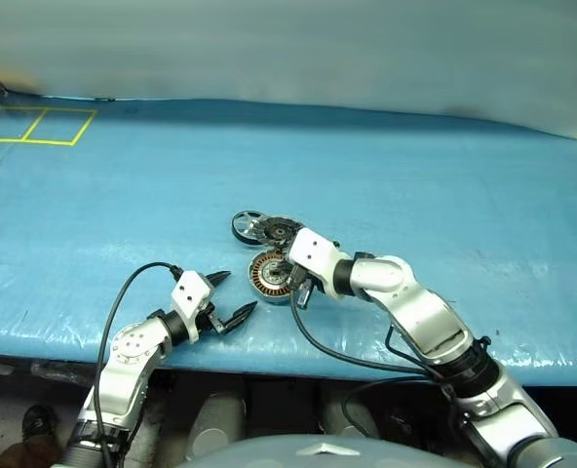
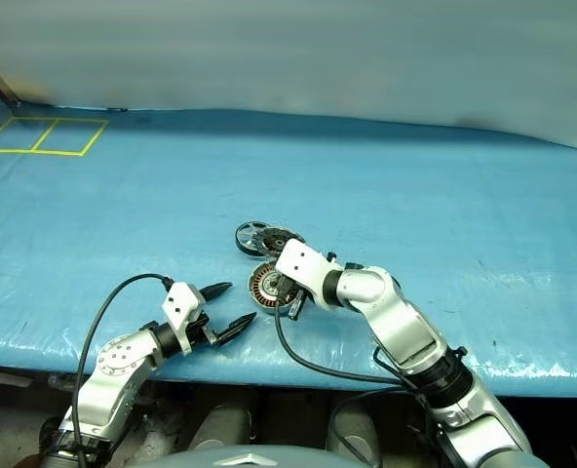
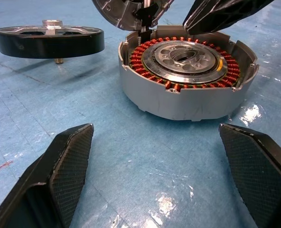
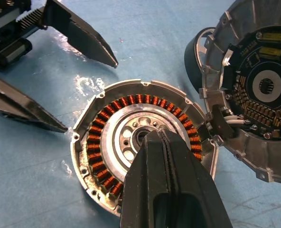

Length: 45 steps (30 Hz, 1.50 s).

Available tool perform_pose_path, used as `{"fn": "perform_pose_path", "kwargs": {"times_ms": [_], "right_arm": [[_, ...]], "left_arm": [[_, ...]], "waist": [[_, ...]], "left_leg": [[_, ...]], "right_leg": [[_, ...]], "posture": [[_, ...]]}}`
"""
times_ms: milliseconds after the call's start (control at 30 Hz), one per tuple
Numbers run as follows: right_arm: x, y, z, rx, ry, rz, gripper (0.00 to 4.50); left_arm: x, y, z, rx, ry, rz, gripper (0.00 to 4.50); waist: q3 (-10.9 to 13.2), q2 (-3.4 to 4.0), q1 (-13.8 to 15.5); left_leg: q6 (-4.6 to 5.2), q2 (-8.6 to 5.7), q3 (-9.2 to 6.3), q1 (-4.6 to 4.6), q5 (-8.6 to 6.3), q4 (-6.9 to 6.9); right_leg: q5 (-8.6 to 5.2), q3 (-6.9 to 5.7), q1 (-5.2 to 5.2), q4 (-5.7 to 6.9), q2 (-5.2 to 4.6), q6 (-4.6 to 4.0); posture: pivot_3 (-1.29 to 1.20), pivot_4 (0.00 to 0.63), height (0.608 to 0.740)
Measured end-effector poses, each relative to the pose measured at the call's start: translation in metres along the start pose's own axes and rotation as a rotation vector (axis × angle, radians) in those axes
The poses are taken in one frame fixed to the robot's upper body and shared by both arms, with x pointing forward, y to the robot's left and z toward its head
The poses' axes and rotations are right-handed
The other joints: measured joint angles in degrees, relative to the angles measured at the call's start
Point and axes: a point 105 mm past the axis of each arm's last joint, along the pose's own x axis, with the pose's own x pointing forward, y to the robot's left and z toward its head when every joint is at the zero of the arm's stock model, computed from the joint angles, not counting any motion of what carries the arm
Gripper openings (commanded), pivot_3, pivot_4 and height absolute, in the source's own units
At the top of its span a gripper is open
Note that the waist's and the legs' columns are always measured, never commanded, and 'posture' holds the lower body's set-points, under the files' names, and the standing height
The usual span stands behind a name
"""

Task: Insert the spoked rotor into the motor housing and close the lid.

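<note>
A humanoid robot works over a blue tabletop (image 1: 415, 185), where the motor housing (image 4: 140, 147) sits open, its ring of copper windings exposed. The right tool (image 4: 165, 142), fingers pressed together and holding nothing, hovers with its tips just over the housing's central hub. The left tool (image 1: 232, 297) waits nearer the tabletop's edge, its fingers (image 3: 67, 161) spread wide and empty, aimed at the housing, which stands between them but well beyond their tips.

The spoked rotor (image 3: 49, 40) is not yet in the housing. It rests on the tabletop just beyond the housing from the left tool, flat, dark rim outward, a short shaft showing beneath its hub. The lid (image 4: 259, 95) stands tilted just beside the housing on the side away from the left tool, its inner face with round black circuit board and pale central ring turned toward the right tool; short wires appear to link it to the housing's rim.

By the look of it, the step in hand is fetching the rotor. Done well, that likely means the right tool opening before it reaches past the housing, taking the rotor across its rim, keeping it level, and centring the shaft over the hub bore before lowering. The tethered lid leaves little room: a careless sweep could knock it or snag the wires.
</note>
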Motion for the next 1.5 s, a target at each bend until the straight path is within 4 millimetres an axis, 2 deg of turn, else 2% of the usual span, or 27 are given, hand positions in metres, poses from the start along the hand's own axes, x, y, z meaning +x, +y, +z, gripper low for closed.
{"fn": "perform_pose_path", "kwargs": {"times_ms": [300, 433, 767, 1333, 1500], "right_arm": [[0.002, 0.007, -0.005, 0.022, 0.012, 0.025, 0.01], [0.008, 0.008, -0.013, 0.05, 0.034, 0.035, 0.01], [0.014, 0.009, -0.011, 0.047, 0.012, 0.041, 0.01], [0.015, -0.001, -0.003, 0.015, 0.004, 0.003, 0.01], [0.014, -0.011, -0.004, 0.011, 0.012, -0.041, 0.01]], "left_arm": [[0.001, -0.001, 0.0, 0.001, 0.0, -0.006, 4.5], [0.001, 0.0, 0.0, 0.0, 0.001, -0.006, 4.5], [0.0, 0.0, 0.0, 0.0, 0.003, -0.005, 4.5], [0.001, -0.002, -0.001, -0.001, 0.003, -0.01, 4.5], [0.001, -0.002, -0.001, -0.003, 0.003, -0.01, 4.5]], "waist": [[0.01, -0.01, -0.01], [0.01, -0.01, -0.01], [0.01, -0.01, -0.02], [0.01, -0.01, -0.01], [0.01, -0.01, 0.0]], "left_leg": [[0.0, 0.0, 0.0, 0.0, 0.0, 0.0], [0.0, 0.0, 0.0, 0.0, 0.0, 0.0], [0.0, 0.0, 0.0, 0.03, 0.0, 0.01], [-0.01, 0.0, -0.01, 0.02, 0.01, 0.01], [-0.01, 0.0, 0.0, 0.0, 0.01, 0.0]], "right_leg": [[-0.01, 0.0, 0.0, 0.0, 0.0, -0.02], [-0.01, 0.0, 0.0, 0.0, 0.0, -0.02], [-0.01, 0.0, 0.02, 0.03, 0.0, -0.02], [-0.01, 0.0, 0.0, 0.03, 0.0, -0.02], [-0.01, 0.0, -0.02, 0.03, 0.0, -0.02]], "posture": [[0.0, 0.15, 0.74], [0.0, 0.15, 0.74], [0.0, 0.15, 0.74], [0.0, 0.15, 0.74], [0.0, 0.15, 0.74]]}}
